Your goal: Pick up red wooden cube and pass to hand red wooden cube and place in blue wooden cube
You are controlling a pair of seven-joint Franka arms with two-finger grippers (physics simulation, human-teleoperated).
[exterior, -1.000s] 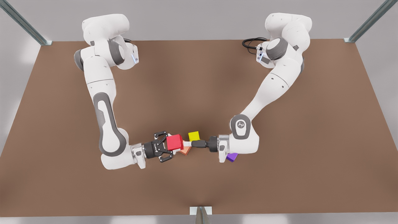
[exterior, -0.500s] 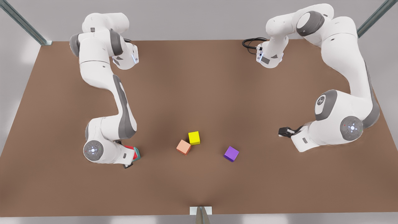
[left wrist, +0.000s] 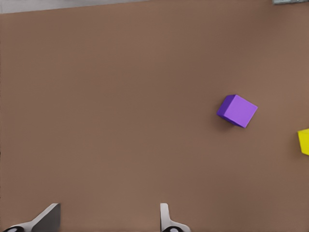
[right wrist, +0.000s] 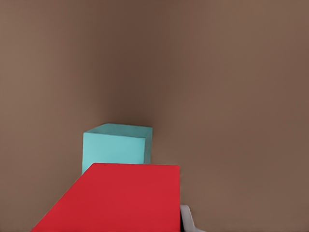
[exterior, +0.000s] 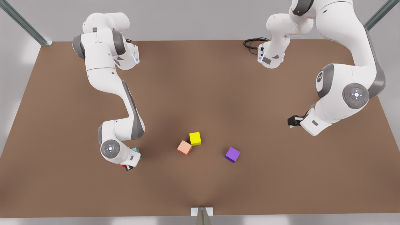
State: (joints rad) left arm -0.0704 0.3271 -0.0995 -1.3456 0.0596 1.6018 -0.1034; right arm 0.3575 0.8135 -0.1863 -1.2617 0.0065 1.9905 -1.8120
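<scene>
The right gripper [exterior: 127, 167] sits at the front view's left, low over the table [exterior: 200, 78], and it pinches the red cube [right wrist: 116, 198]. One pale fingertip [right wrist: 188, 220] shows pressed against the cube's side in the right wrist view. The teal cube [right wrist: 116, 147], which is the task's blue one, rests on the table just beyond and below the held red cube. Whether the two touch cannot be told. In the front view the teal cube [exterior: 136, 152] peeks out beside the wrist.

The left gripper [exterior: 292, 121] waits well away at the front view's right, its fingers [left wrist: 48, 218] spread wide with nothing between them.

The step in hand appears to be the placing. The handover looks finished, since the receiving arm carries the cube. The next move likely calls for shifting the red cube forward until it is squarely over the teal one, lowering it flat, then letting go. A poor alignment could tip it off.
</scene>
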